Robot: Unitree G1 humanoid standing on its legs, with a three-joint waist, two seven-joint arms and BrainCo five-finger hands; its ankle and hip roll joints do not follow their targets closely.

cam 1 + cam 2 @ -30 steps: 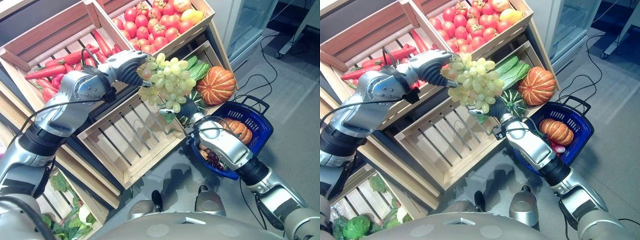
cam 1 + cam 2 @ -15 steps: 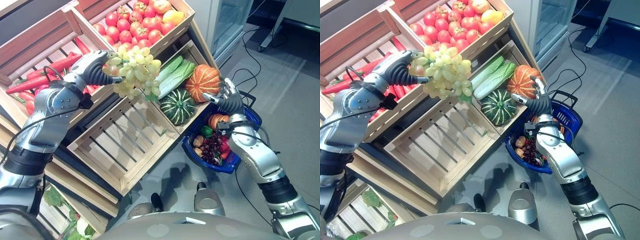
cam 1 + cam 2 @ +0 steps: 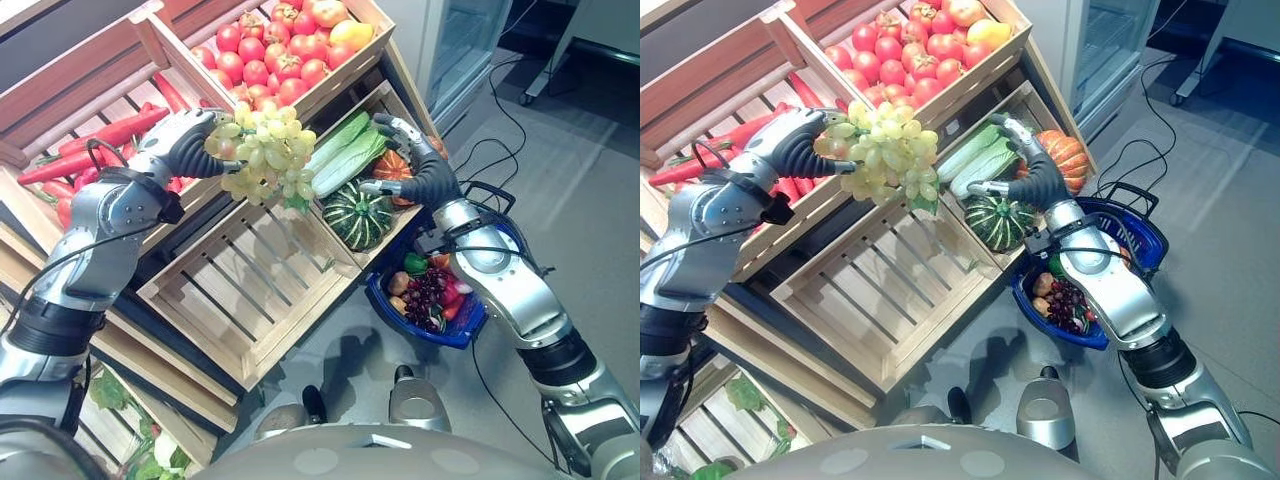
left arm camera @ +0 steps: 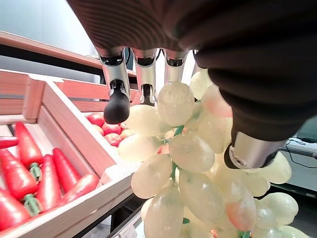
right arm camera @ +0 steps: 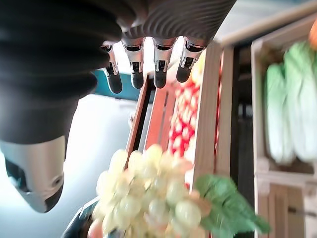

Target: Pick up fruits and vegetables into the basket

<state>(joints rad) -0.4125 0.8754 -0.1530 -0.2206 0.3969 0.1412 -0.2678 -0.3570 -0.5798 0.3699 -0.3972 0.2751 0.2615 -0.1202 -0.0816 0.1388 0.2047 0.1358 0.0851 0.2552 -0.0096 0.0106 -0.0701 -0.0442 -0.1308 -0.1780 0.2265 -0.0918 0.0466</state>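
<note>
The left hand (image 3: 190, 150) has its fingers and thumb curled round the top of a bunch of green grapes (image 3: 265, 160), which hangs long-axis downward beneath the palm. The right hand (image 3: 425, 175) hovers with relaxed, spread fingers, just beside the bunch, above the crate of cabbage and pumpkins.

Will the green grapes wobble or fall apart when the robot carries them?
Probably wobble: the grapes hang loosely below the left hand, which grips only the bunch's top. Their smooth round shapes look slippery, so a jolt might shake some off.
</note>
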